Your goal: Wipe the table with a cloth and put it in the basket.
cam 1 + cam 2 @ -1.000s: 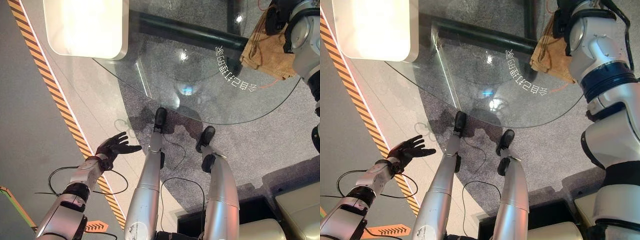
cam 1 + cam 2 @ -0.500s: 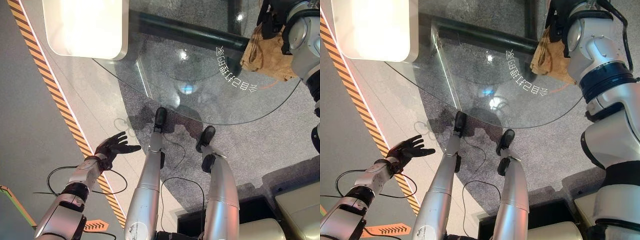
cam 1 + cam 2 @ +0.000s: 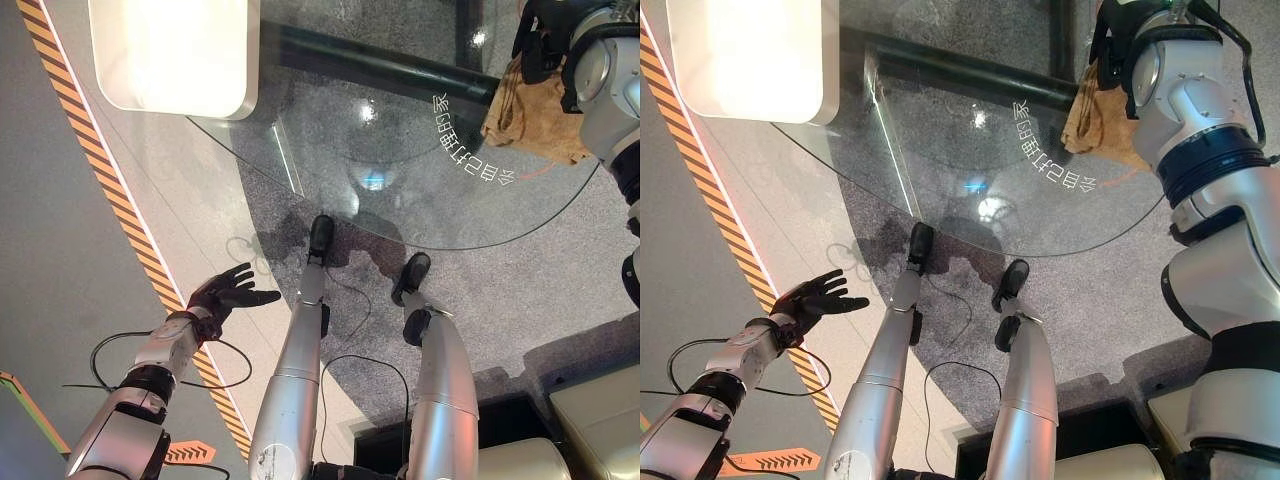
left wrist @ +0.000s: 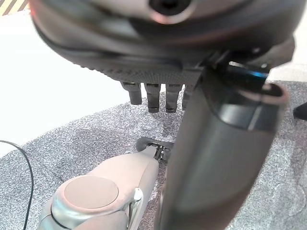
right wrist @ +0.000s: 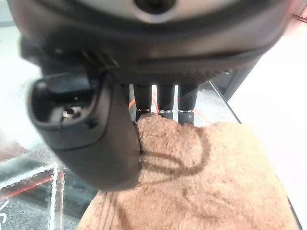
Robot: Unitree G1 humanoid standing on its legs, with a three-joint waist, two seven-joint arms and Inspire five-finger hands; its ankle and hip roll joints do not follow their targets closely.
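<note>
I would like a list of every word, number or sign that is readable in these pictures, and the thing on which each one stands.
White characters along the edge of the round glass table: one curved row, seen upside down, reading 会自己打理的家.
Orange floor marker with black chevrons: an arrow pattern only, no words.
Orange and black striped floor tape: a warning pattern, no text.
Nothing else carries writing.

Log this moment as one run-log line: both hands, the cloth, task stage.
right hand: open, fingers on brown cloth | cloth: flat on glass table | left hand: open, idle off table | stage: reaching to grasp; cloth not binned
</note>
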